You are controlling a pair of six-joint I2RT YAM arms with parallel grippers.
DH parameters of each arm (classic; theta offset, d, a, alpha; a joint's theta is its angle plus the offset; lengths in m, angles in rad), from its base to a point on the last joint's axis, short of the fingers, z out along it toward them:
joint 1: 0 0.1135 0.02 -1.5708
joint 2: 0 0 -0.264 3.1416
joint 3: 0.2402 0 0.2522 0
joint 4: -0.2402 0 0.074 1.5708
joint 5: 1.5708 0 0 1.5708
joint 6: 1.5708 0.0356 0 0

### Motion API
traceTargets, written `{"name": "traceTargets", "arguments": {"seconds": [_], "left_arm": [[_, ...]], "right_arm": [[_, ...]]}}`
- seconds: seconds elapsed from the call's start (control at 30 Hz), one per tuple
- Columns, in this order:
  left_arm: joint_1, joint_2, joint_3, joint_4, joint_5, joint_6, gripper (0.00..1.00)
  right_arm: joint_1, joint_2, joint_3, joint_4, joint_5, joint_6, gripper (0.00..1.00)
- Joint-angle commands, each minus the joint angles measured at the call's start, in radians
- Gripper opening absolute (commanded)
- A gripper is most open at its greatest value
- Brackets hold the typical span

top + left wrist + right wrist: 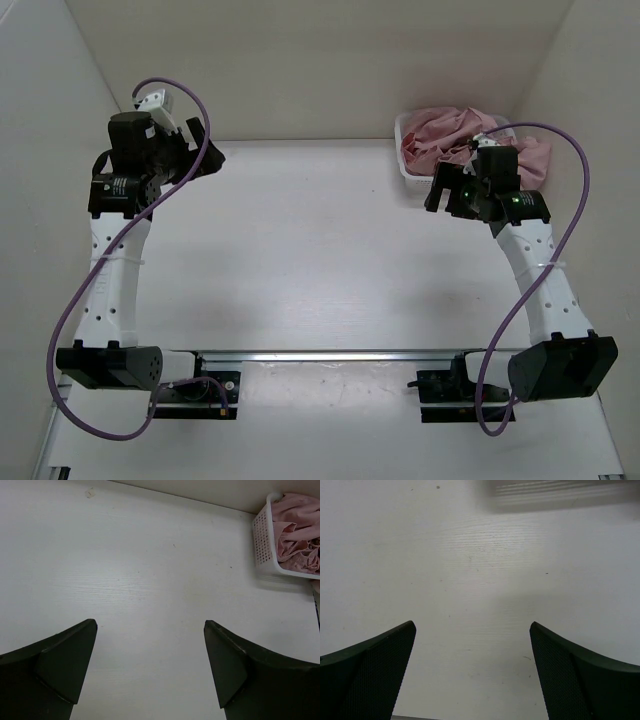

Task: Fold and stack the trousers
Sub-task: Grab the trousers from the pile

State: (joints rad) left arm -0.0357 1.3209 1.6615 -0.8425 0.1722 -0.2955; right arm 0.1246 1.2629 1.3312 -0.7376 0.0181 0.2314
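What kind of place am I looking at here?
Probably a robot lab test cell: left arm and right arm bolted to a white table, plain walls around, a basket of pink trousers.

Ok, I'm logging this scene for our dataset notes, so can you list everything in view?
trousers: pink heap, count unclear, bunched in the basket and spilling over its right side
basket: one, white, far right corner of the table
table: one, white, beneath it all
rail: one, silver, along the near edge between the arm bases
cables: two, purple, one looped along each arm
arms: two, white with black joints, left one at far left, right one beside the basket
left gripper: black, open, over bare table
right gripper: black, open, over bare table
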Motion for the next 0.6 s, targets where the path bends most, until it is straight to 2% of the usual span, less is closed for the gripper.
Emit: {"name": "traceTargets", "arguments": {"seconds": [0.0,0.43,0.57], "left_arm": [[0.003,-0.014,0.004,-0.013,0.006,0.010,0.99],[0.003,0.005,-0.046,-0.032,0.013,0.001,0.99],[0.003,0.005,-0.091,-0.032,-0.017,-0.017,0.99]], "right_arm": [[-0.005,-0.030,0.003,0.010,0.016,0.014,0.99],[-0.005,-0.020,0.006,0.001,0.184,0.054,0.99],[-0.077,0.050,0.072,0.015,0.246,0.065,0.99]]}}
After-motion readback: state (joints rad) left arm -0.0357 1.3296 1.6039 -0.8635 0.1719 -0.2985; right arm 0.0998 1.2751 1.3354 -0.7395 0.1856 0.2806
